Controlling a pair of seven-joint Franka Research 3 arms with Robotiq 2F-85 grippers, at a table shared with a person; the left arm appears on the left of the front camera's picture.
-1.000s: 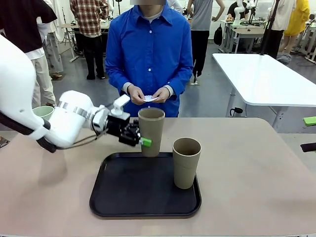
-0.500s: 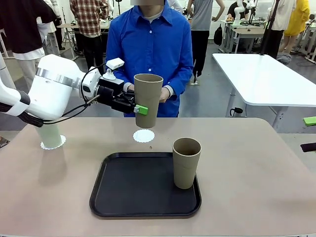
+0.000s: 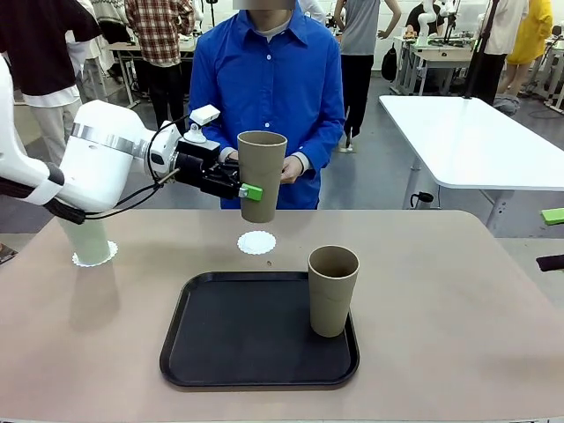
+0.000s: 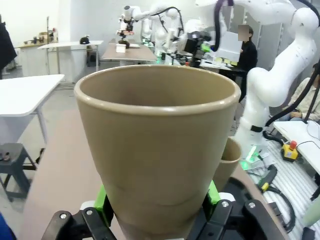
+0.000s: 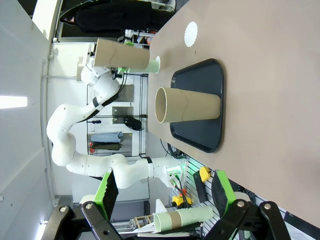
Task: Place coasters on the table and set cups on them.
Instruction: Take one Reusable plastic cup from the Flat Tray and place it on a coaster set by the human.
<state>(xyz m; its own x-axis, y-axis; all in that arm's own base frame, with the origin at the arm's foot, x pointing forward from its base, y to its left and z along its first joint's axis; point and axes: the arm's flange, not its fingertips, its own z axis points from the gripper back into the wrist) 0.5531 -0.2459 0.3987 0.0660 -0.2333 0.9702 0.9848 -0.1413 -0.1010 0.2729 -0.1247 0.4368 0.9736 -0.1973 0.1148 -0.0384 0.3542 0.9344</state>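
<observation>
We see the left gripper [image 3: 250, 190] clamped on a brownish-tan cup [image 3: 263, 172], holding it upright in the air over the beige table [image 3: 458, 300]. In the front view the cup hangs above a lacy white coaster [image 3: 256, 242] that lies bare just beyond the black tray [image 3: 220, 352]. In the left wrist view we find the green pads [image 4: 103, 204] pressed against the cup's lower sides. A second tan cup [image 3: 333, 289] stands on the tray's right part. At the far left a pale mint cup [image 3: 88, 241] sits on another coaster [image 3: 95, 259], partly behind the arm. The right gripper [image 5: 165, 195] has its jaws spread wide with nothing between them. A person [image 3: 269, 88] in a blue shirt stands at the far edge, with one hand [image 3: 291, 167] showing beside the held cup.
</observation>
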